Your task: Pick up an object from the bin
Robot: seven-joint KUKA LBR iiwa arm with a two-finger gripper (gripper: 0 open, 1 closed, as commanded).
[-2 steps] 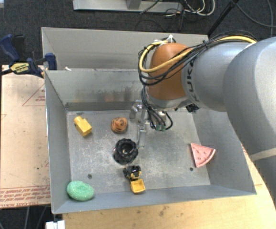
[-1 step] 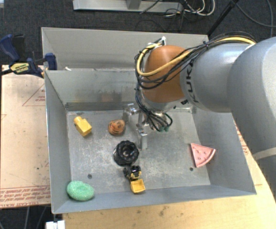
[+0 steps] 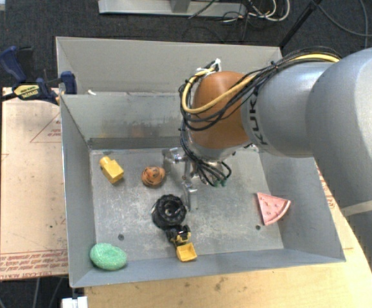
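**Grey bin floor sparsely loaded: gripper just up-right of black round thing**

Grey metal bin (image 3: 128, 117) is seen from above, with six small things spread across its floor and none heaped.

- Gripper (image 3: 187, 188) is set low near the frame centre, below the orange cover (image 3: 218, 111) at the wrist. Nothing is seen held in it. Open or closed cannot be told from this angle.
- Nearest thing: black round thing (image 3: 169, 212), lower centre of the frame, just below and slightly left of the gripper tip. The two are close, and contact cannot be confirmed.
- Look of it: dark, ring- or coil-like, with a paler hollow in the middle. The outline is roughly circular, so no long axis is given and approach angle is judged not critical.
- Yellow toy vehicle (image 3: 184, 246) lies against the lower right edge of the black thing, apparently touching it. A grasp there is judged likely to disturb both.
- Brown lump (image 3: 152, 176) is left of the gripper, near but clear of the black thing.
- Well apart from the gripper: yellow block (image 3: 111, 170) at the left, green lump (image 3: 108, 256) at the lower left corner, pink wedge (image 3: 272, 208) at the right.

Key relation for the coming move: a short shift toward the lower left is judged to be needed to centre over the black thing. Its upper left side is the clearer one.
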